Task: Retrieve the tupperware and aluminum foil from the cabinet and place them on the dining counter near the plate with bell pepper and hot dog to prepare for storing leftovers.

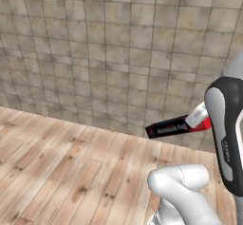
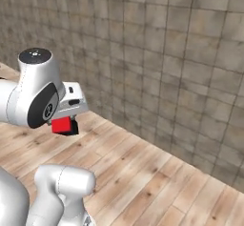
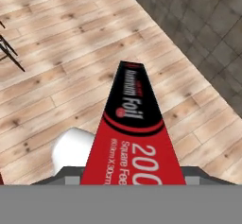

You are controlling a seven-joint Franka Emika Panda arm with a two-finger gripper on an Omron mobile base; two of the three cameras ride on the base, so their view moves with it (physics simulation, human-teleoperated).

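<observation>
Hand view first: the aluminum foil [image 3: 134,133] box runs straight out from the camera, red end nearest, black stretch with white lettering pointing away over a wooden plank floor [image 3: 61,53]. The box is clearly off any shelf and riding with the hand, so I read the pincer as clamped on it, and the fingertips themselves show on either side of the carton.

Left base view now: the foil [image 1: 172,127] sticks out leftward from the gripper [image 1: 201,119], level with a slight downward tilt at its far tip, held up in the air in front of a tiled wall [image 1: 109,48]. Nothing supports it from below.

Right base view: just the red end of the box [image 2: 64,125] peeks out under the white wrist, with the gripper [image 2: 69,118] in plain view beside the big wrist joint.

Where does that leave the job? By my judgement the foil has been fetched from the cabinet and is in transit; neither cabinet nor dining counter is on screen, so placing it beside the plate is not yet done. The tupperware's status I cannot tell from these pictures.

As for posture, the arm is folded compactly, elbow high, forearm reaching forward at mid height, hand pointing roughly horizontally toward the wall and slightly down. Dark thin legs [image 3: 10,53], perhaps a stool's, show at the far left edge of the hand view.
</observation>
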